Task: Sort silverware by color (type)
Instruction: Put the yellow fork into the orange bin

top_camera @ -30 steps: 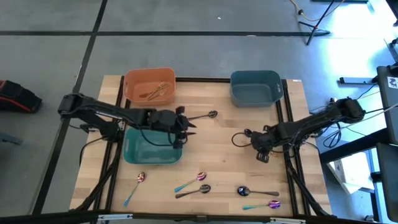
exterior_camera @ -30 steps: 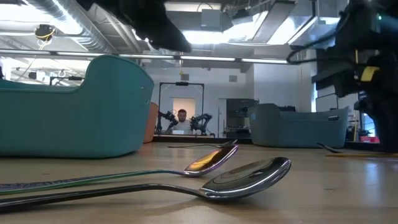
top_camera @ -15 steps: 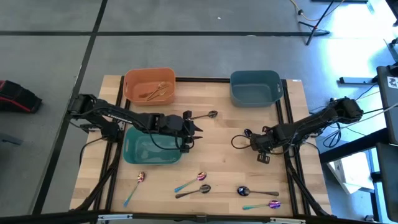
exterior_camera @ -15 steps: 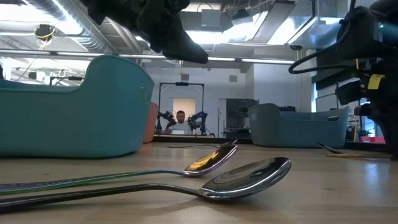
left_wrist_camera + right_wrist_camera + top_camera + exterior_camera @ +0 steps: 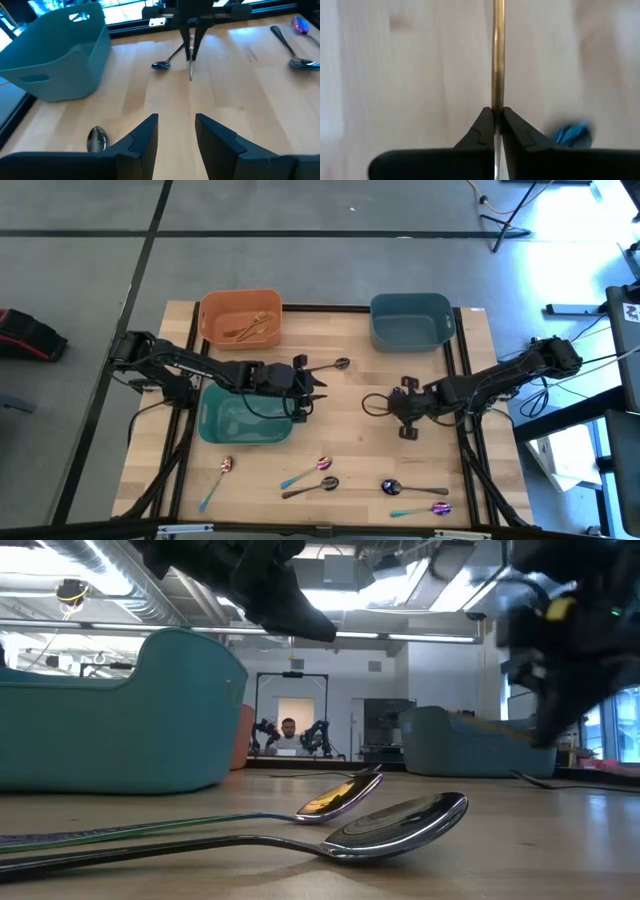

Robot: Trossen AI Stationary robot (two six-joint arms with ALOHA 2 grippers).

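Note:
My right gripper (image 5: 392, 407) is over the table's middle right, shut on a thin gold-looking piece of silverware (image 5: 497, 60); its far end is cut off. A dark spoon (image 5: 161, 64) lies on the wood just beside it. My left gripper (image 5: 313, 385) hovers open beside the teal bin (image 5: 222, 430), near a black spoon (image 5: 332, 366) lying flat. Gold pieces lie in the orange bin (image 5: 212, 308). Iridescent spoons (image 5: 308, 472) and black spoons (image 5: 312, 487) lie flat along the near edge. My right gripper pinches the thin handle (image 5: 497, 102) between its two fingertips (image 5: 482, 127). The handle runs nearly level, across the fingers. In the left wrist view a short length (image 5: 190, 70) sticks out below the fingers; whether it is clear of the wood I cannot tell.
A grey-blue bin (image 5: 382, 332) stands at the far right. More spoons (image 5: 413, 488) lie near the front right. Bare wood lies between the two grippers. In the low view, two spoons (image 5: 400, 825) lie close in front, and a person sits far back in the room.
My right gripper has gone toward the table's left, and shows blurred in the low view. My left gripper has gone a little toward the table's right, out from over the teal bin, and has stayed open.

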